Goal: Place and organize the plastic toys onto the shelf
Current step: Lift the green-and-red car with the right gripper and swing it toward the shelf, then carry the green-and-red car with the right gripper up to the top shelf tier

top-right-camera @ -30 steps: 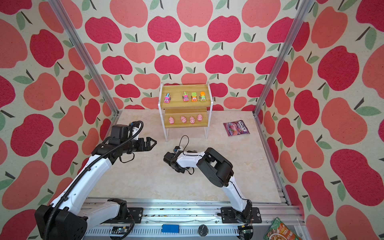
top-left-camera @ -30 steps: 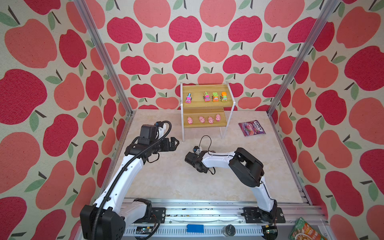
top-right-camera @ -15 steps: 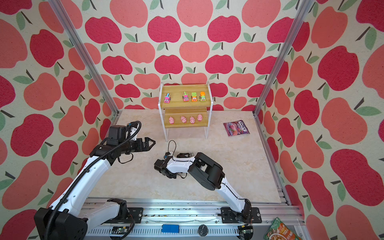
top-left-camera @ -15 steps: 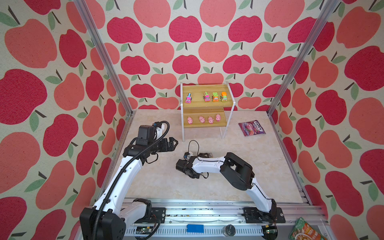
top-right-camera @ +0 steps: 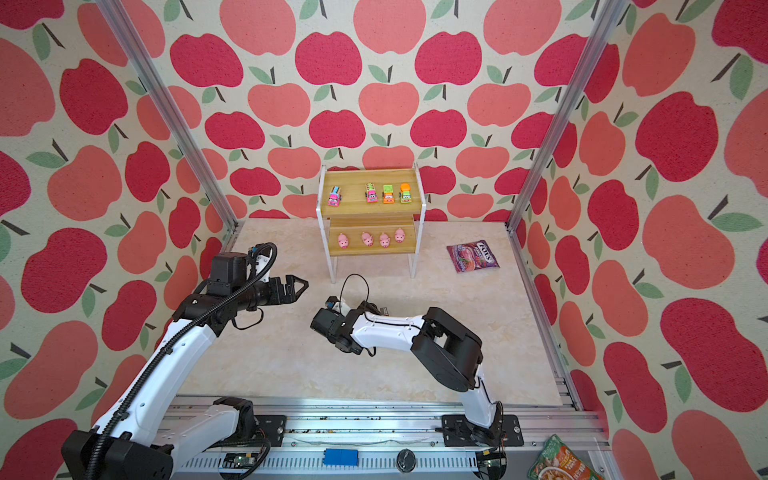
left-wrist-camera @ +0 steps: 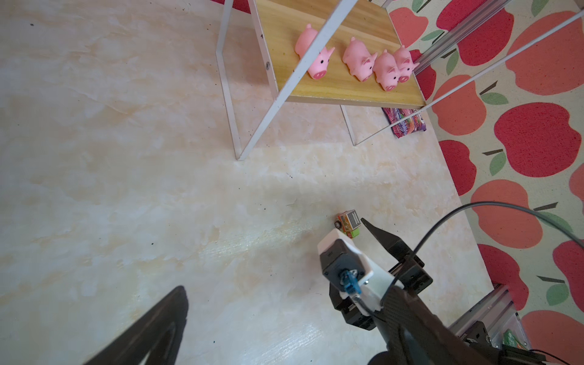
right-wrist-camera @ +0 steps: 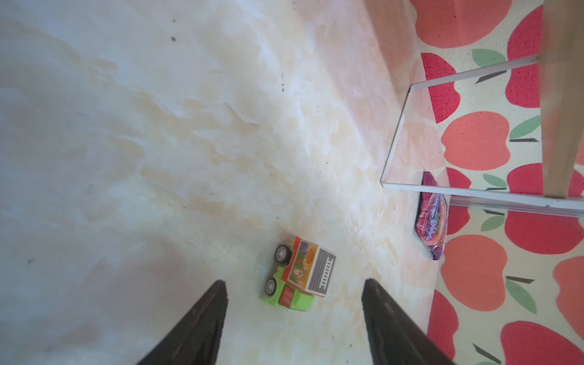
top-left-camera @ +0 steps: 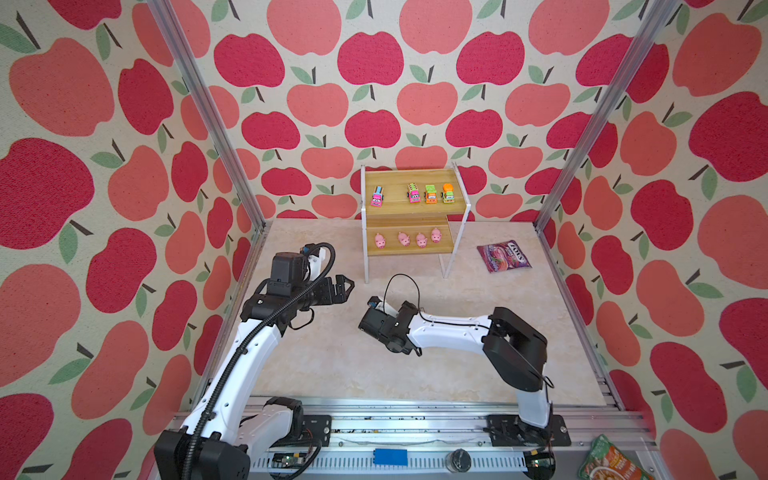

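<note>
On the left, the left hand (top-left-camera: 344, 286) hangs above the desk (top-left-camera: 332, 365), fingers spread wide and holding nothing. Near the middle, the right hand (right-wrist-camera: 294, 282) reaches low, released. A green toy car (right-wrist-camera: 303, 271) lies on the desk just ahead of its parted fingertips, untouched. At the far side stands the shelf (top-left-camera: 415, 210), with four cars (top-left-camera: 430, 194) on the upper board and four pigs (top-left-camera: 403, 239) on the lower. A purple candy bag (top-left-camera: 503, 257) lies to its right.
</note>
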